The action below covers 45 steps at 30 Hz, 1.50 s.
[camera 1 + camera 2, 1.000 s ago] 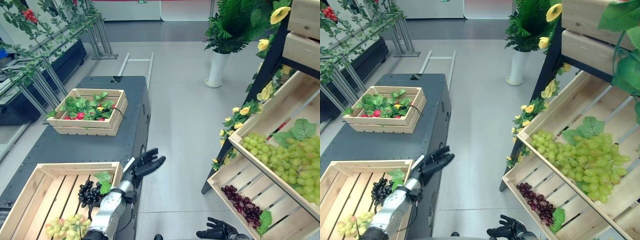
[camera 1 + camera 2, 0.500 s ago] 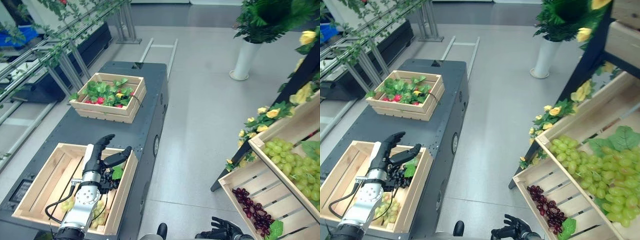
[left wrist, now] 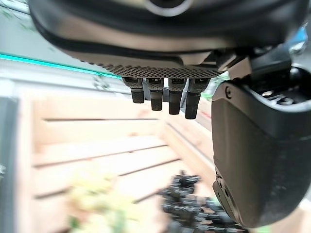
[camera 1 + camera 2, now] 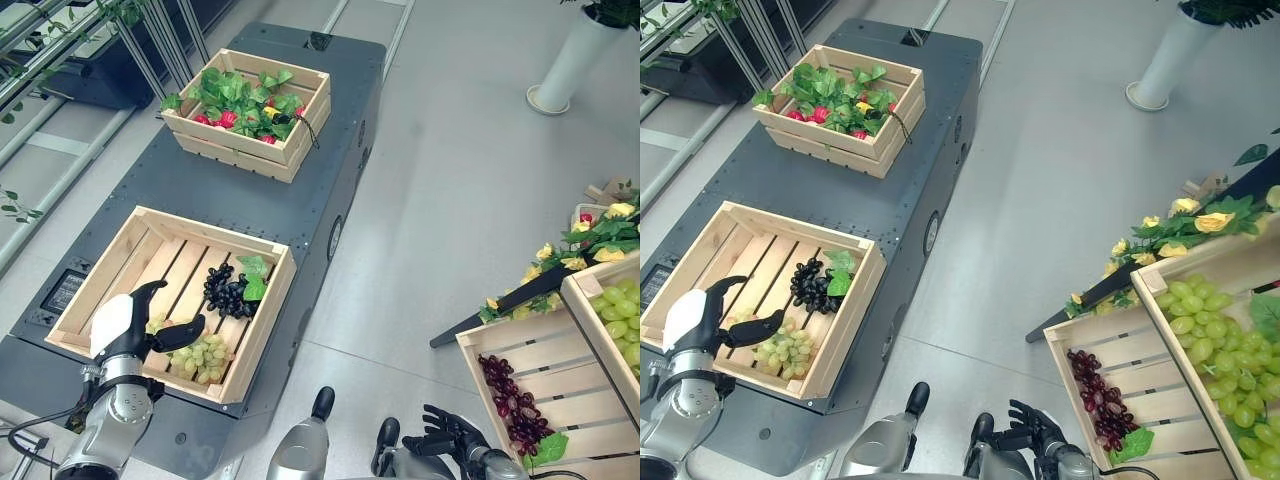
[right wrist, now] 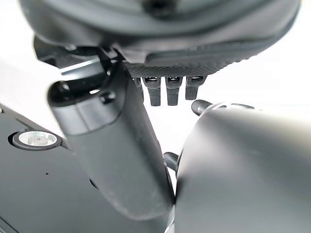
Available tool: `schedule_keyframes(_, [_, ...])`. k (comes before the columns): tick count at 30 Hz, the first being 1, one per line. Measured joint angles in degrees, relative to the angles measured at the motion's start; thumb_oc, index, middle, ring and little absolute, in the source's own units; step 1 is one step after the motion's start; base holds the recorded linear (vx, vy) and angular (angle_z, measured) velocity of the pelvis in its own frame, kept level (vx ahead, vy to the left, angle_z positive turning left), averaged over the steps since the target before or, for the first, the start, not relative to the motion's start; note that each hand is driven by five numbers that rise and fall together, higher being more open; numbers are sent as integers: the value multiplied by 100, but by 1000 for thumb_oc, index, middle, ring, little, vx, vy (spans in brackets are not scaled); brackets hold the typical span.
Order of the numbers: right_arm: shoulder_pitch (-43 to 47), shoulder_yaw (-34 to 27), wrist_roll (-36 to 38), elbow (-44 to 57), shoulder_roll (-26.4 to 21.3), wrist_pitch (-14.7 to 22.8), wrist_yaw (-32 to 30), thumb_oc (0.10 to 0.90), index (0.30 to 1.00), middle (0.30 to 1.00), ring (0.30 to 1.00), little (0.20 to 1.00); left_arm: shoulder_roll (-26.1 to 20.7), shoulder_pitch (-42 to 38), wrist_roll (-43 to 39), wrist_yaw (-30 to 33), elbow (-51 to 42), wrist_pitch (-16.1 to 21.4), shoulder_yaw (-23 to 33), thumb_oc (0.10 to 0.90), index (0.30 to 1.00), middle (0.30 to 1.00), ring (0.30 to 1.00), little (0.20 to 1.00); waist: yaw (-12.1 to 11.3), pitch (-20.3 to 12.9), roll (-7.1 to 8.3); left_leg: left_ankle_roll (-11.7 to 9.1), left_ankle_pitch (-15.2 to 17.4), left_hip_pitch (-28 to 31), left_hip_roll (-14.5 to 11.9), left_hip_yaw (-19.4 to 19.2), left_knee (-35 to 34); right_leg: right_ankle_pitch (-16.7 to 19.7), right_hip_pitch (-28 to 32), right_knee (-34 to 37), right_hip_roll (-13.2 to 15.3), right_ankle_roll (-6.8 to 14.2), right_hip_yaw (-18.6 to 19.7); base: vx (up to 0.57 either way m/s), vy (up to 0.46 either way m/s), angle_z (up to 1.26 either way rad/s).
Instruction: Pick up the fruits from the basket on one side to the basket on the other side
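A wooden crate [image 4: 214, 232] stands on the near end of a dark cart [image 4: 140, 185]. In it lie a bunch of dark grapes [image 4: 226, 291] with a green leaf and a bunch of green grapes [image 4: 201, 353]. My left hand [image 4: 127, 326] hovers over the crate's near left part, beside the green grapes, open and holding nothing. The left wrist view looks past its straight fingers [image 3: 167, 97] and thumb [image 3: 257, 160] at the dark grapes [image 3: 192, 204]. My right hand [image 4: 452, 440] hangs in front of my legs, open and empty.
A second crate [image 4: 250, 98] with green leaves and red fruit stands at the cart's far end. To the right, slanted shelf crates hold dark red grapes [image 4: 510, 402] and green grapes [image 4: 620, 315]. Yellow flowers [image 4: 600, 225] and a white pot [image 4: 570, 60] stand beyond grey floor.
The camera has tilted down and the whole picture has shifted. My left hand has drawn back from the dark grapes towards the crate's near left corner, still open.
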<state>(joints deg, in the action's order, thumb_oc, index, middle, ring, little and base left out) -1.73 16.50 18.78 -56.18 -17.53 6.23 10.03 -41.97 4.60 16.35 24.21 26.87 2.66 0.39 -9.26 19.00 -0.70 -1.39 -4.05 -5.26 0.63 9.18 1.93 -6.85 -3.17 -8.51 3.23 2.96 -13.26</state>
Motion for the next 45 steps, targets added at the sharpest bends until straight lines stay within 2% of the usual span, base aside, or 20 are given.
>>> schedule_keyframes(5, [263,30,197,221,-83,62,-5,800,900,900,900,900,-234,-198,366,305,147,-185,-58,800,900,900,900,900,29,360,4,0,130,-694,124,-41,642,-310,-842,-1007,170,-32,39,-70,76,2])
schedule_keyframes(7, [374,38,188,425,-149,155,-78,800,900,900,900,900,-350,-390,377,488,330,-249,-176,800,900,900,900,900,37,693,-24,-51,274,-833,157,-97,995,-456,-1024,-1404,216,-93,114,-21,96,-13])
schedule_keyframes(11, [359,48,190,814,-256,279,-249,800,900,900,900,900,-370,-603,442,885,502,-492,-311,800,900,900,900,900,90,874,-52,-99,553,-1406,150,-201,1754,-614,-1550,-1982,201,-163,226,-42,71,-14])
schedule_keyframes(15, [443,54,190,925,-313,368,-254,800,900,900,900,900,-372,-897,549,1113,702,-638,-517,800,900,900,900,900,190,981,-23,-115,678,-1784,131,-244,2158,-669,-1919,-2338,176,-203,329,-20,59,-9])
schedule_keyframes(20, [500,84,192,1126,-434,383,-253,800,900,900,900,900,-385,-1119,676,1344,715,-786,-740,800,900,900,900,900,233,1002,-2,-109,723,-2172,108,-334,2444,-665,-2337,-2581,135,-205,467,-36,28,-12])
schedule_keyframes(26, [690,312,183,1366,-452,377,-255,800,900,900,900,900,-608,-1400,778,1384,988,-1076,-780,800,900,900,900,900,344,1140,275,-124,766,-2500,55,-359,2669,-644,-2628,-2696,78,-221,509,-2,4,-3])
schedule_keyframes(34, [725,455,182,1403,-453,373,-266,800,900,900,900,900,-719,-1409,882,1417,1069,-1300,-793,800,900,900,900,900,341,1148,396,-129,835,-2603,19,-363,2757,-641,-2669,-2651,22,-213,494,-9,-18,-1])
schedule_keyframes(41, [725,481,181,1427,-437,373,-266,800,900,900,900,900,-857,-1395,887,1409,1147,-1299,-789,800,900,900,900,900,316,1149,484,-127,854,-2647,-10,-325,2787,-638,-2662,-2592,-16,-215,472,-1,0,0])
schedule_keyframes(45, [722,496,168,1421,-435,369,-265,800,900,900,900,900,-967,-1319,1164,1379,1113,-1295,-787,800,900,900,900,900,290,1150,515,-125,859,-2626,-17,-318,2790,-614,-2609,-2552,-25,-230,455,5,7,2])
